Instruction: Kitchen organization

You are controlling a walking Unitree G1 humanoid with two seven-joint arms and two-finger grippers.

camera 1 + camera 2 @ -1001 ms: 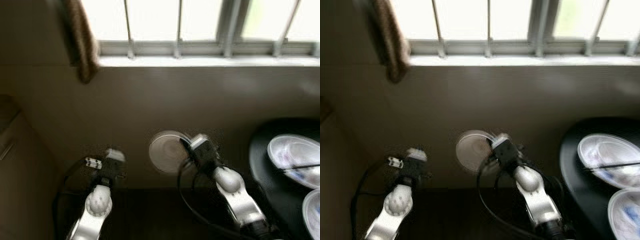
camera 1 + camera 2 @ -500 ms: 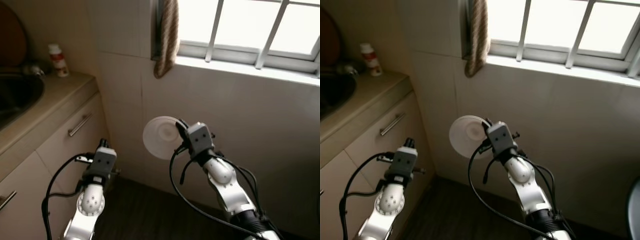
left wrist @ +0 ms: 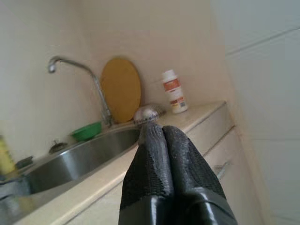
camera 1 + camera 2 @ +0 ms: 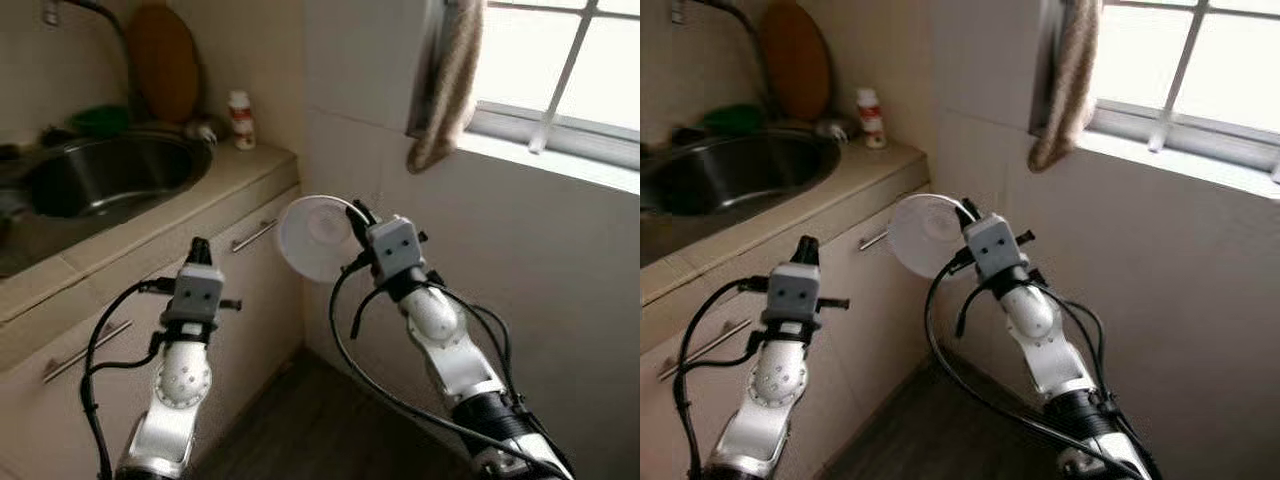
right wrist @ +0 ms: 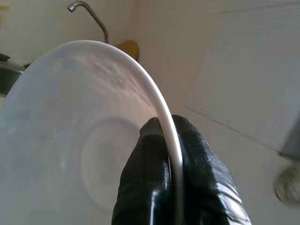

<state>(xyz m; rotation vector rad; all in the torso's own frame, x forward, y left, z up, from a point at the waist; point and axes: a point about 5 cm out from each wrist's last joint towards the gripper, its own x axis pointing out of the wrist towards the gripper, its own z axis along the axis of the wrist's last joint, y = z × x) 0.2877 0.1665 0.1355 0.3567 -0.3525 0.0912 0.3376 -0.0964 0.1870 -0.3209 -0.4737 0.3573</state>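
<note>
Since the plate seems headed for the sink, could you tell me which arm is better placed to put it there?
The right: its gripper is shut on the plate. The left gripper is shut and empty, though nearer the sink.

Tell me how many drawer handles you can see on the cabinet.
2: one handle on the drawer front just behind the right gripper's white plate, another handle lower, beside the left arm. Others may be hidden.
</note>
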